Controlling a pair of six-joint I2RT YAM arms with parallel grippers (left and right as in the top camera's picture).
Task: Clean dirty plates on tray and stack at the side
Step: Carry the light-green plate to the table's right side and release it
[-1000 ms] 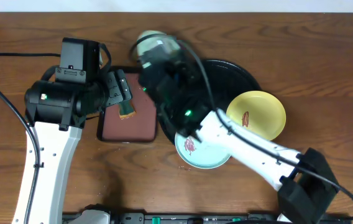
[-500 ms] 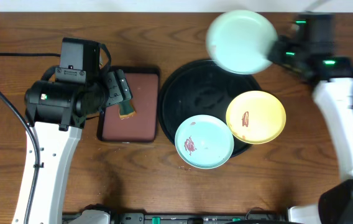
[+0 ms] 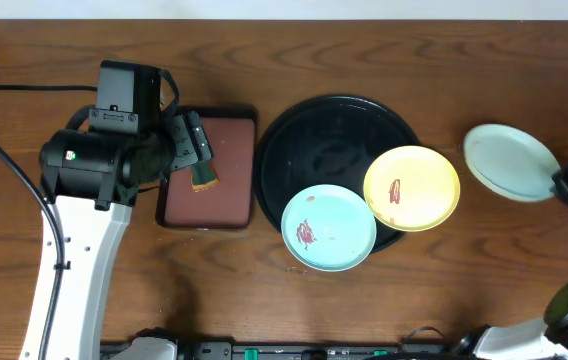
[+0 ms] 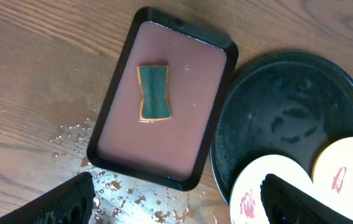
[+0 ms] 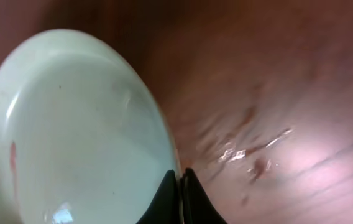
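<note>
Overhead: right jaws pinch pale plate by its rim, clear of tray; left jaws gape.

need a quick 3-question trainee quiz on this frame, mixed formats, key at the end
1. True or false: the yellow plate sits fully inside the black tray.
2. What lies in the maroon tray? A) a green sponge B) a plate C) a cup
3. Short answer: which arm grips the mint plate that is to the right of the black tray?

Key: 1. False, it overhangs the rim. 2. A. 3. The right; the right fingers are pinched on its rim.
</note>
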